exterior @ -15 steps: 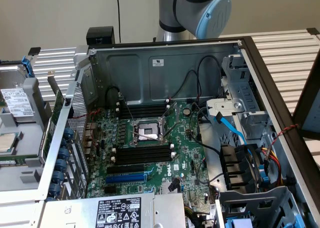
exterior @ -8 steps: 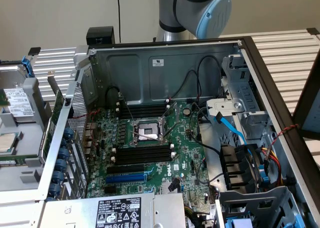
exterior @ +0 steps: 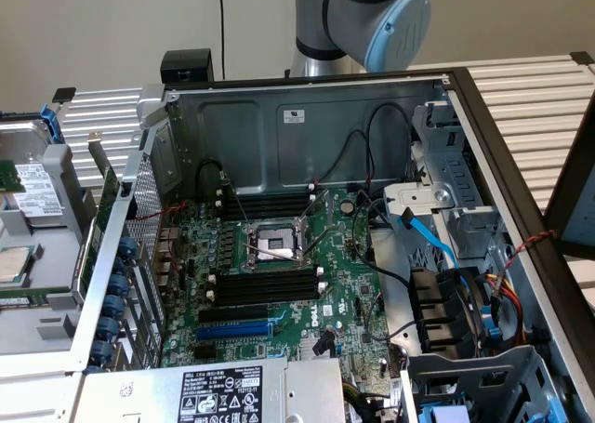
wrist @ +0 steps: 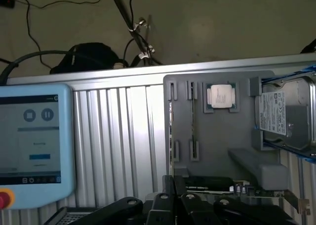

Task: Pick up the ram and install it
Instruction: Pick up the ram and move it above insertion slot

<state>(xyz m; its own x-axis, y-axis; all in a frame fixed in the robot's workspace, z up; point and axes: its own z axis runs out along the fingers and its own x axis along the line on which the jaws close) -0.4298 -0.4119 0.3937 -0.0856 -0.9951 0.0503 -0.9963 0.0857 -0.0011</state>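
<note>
Exterior view, starting at its left edge: seeing a gray tray (exterior: 56,302) carrying a drive (exterior: 37,195) and a chip (exterior: 14,265). Moving right, finding the open case (exterior: 242,135) with its board (exterior: 344,284) lying flat, and long black slots (exterior: 265,286) running across it just above a blue slot (exterior: 234,330). Spotting the arm (exterior: 372,14) at the upper middle, behind the case's back wall.

Wrist view: looking down on a pendant (wrist: 29,136) resting on the ribbed table (wrist: 118,136), beside the tray (wrist: 222,151). Showing the gripper (wrist: 174,183) with fingers pressed together, holding the ram, hanging over the tray's edge. Finding another ram (wrist: 192,121) stick standing on edge in the tray between two pairs of clips, apart from the gripper, with the chip (wrist: 220,95) just beside it and the drive (wrist: 286,113) beyond that.
</note>
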